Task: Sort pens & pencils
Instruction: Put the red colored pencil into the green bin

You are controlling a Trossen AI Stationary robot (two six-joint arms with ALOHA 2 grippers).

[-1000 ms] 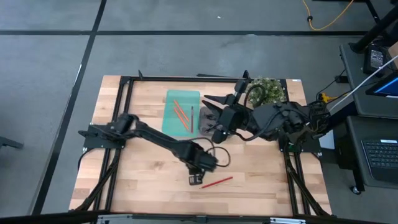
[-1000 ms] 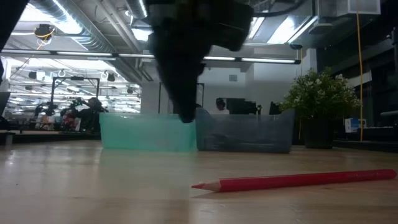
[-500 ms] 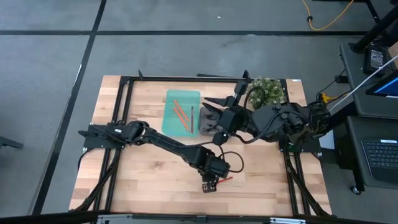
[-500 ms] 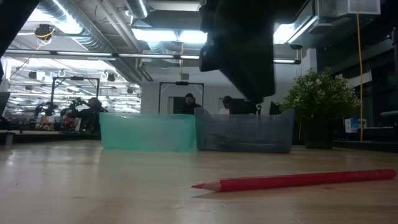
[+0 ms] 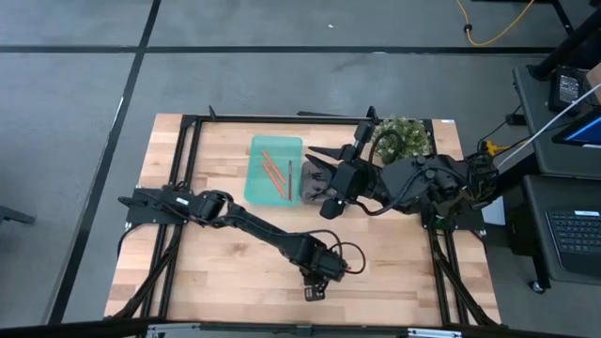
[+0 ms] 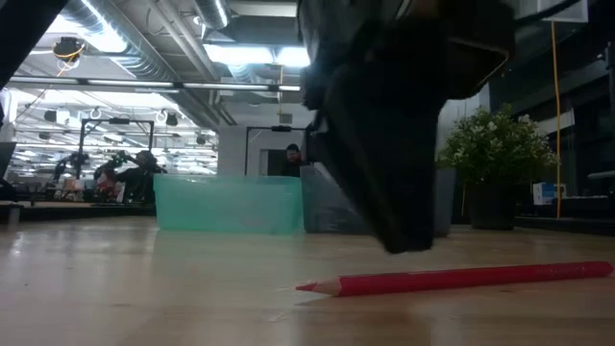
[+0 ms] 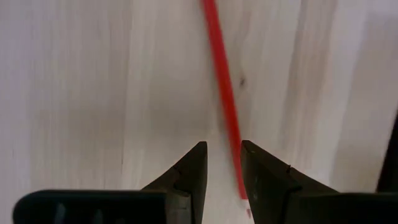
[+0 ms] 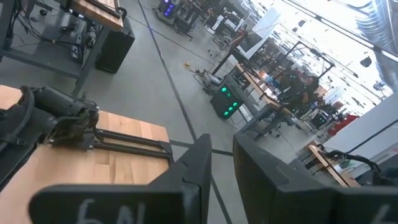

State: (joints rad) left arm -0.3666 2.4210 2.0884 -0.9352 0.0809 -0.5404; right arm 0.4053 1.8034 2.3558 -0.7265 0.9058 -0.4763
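Since a second ago the left arm has swung from left of the red pencil [image 6: 461,279] to directly above it, and its gripper [image 5: 316,284] now hangs over the pencil near the table's [image 5: 216,263] front edge, a little right of the middle. Seen from the wrist, the left gripper's two dark fingers [image 7: 189,171] stand slightly apart with nothing between them; the pencil runs just under the inner edge of one finger and is not grasped. From table height the pencil lies flat on the wood, its sharpened tip pointing toward the left side of the table, while the dark bulk of the left gripper hovers just above it without touching.

Toward the back edge sits a teal tray [image 5: 274,171] with two orange pencils [image 5: 272,172] and one dark pen [image 5: 289,176] lying inside it. Just beside it on the right is a grey tray [image 6: 327,202], largely covered from above by the right arm.

Over that grey tray waits the right gripper [image 5: 326,205], unmoved; its fingers [image 8: 196,168] stand a narrow gap apart, holding nothing. A potted plant [image 5: 402,138] stands at the back right corner.
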